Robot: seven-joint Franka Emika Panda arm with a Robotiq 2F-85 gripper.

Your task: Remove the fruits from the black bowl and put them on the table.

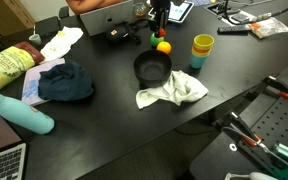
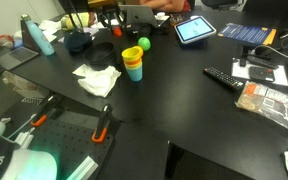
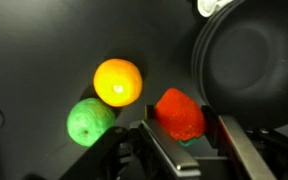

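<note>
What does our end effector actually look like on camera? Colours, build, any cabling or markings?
In the wrist view the end effector shows two straight, blocky fingers, black with lighter grey, metallic-looking edges. In an exterior view it is only a small black shape at the far side of the table. No cables, labels or markings can be made out, and the arm itself is too small to describe.

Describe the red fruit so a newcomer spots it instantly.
Find the black bowl on the dark table; two fruits lie just beside it. The red fruit is held up between the fingers; its neighbours are an orange fruit and a green fruit.
</note>
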